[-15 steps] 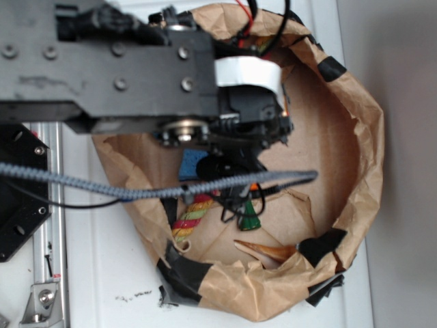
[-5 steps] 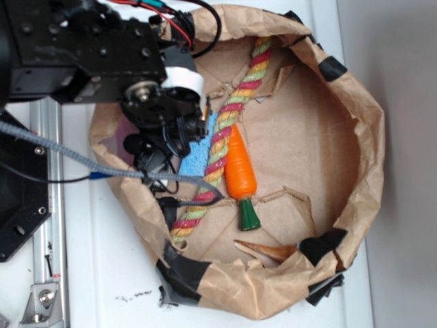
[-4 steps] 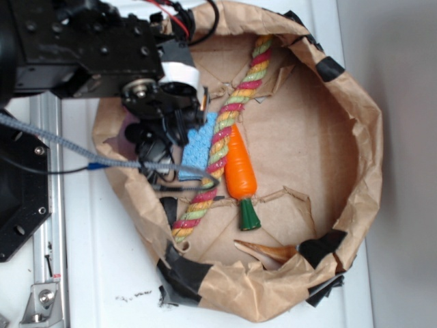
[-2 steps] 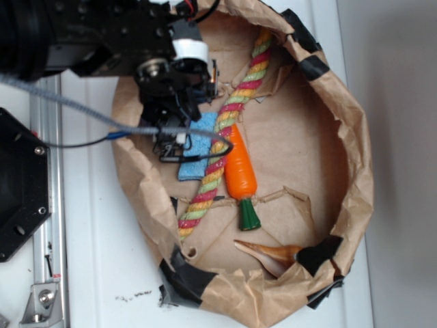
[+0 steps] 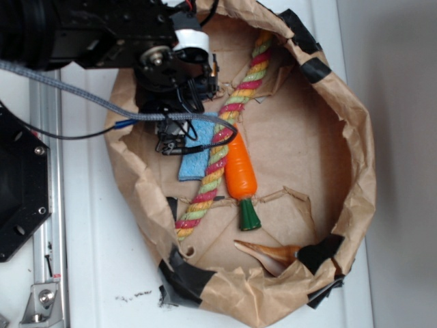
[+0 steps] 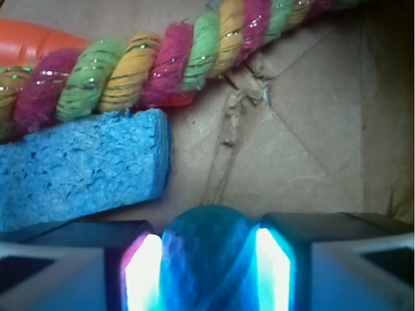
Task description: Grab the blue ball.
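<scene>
Pinching the blue ball from both sides, the gripper is seen at the bottom edge of the wrist view, its glowing pads pressed against the ball's grooved surface. Just beyond, a light-blue sponge lies flat on the brown paper floor, with a pink, green and yellow twisted rope running behind it and touching its far edge. Farthest off, an orange toy carrot is laid alongside the rope inside the crumpled paper bag.
</scene>
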`<state>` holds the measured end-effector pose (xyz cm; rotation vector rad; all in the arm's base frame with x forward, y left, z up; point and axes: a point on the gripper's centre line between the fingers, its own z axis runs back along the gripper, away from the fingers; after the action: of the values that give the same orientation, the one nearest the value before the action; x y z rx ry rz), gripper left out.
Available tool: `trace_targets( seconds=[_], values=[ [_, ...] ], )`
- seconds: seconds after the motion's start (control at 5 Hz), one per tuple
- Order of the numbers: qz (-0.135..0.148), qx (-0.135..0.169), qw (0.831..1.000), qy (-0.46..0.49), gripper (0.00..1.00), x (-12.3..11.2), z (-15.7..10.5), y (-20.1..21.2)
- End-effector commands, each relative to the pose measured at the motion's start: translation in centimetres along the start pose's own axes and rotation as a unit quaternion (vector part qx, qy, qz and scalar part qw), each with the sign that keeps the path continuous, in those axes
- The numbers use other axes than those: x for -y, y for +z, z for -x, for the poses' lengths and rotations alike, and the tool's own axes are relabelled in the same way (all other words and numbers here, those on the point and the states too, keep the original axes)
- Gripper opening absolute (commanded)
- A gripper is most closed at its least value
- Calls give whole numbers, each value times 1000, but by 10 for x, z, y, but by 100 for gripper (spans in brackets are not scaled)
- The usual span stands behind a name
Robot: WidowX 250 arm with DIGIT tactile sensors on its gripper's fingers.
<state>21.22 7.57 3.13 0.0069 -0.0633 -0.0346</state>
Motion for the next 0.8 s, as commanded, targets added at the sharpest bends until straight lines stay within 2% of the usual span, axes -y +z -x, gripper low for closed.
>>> trace_targets(
  seconds=[0.0, 0.2, 0.6],
  values=[
    [13, 61, 998, 6, 0, 19, -24, 45],
    [6, 83, 996, 9, 0, 38, -52, 83],
    [26, 107, 992, 58, 0, 53, -79, 111]
  ],
)
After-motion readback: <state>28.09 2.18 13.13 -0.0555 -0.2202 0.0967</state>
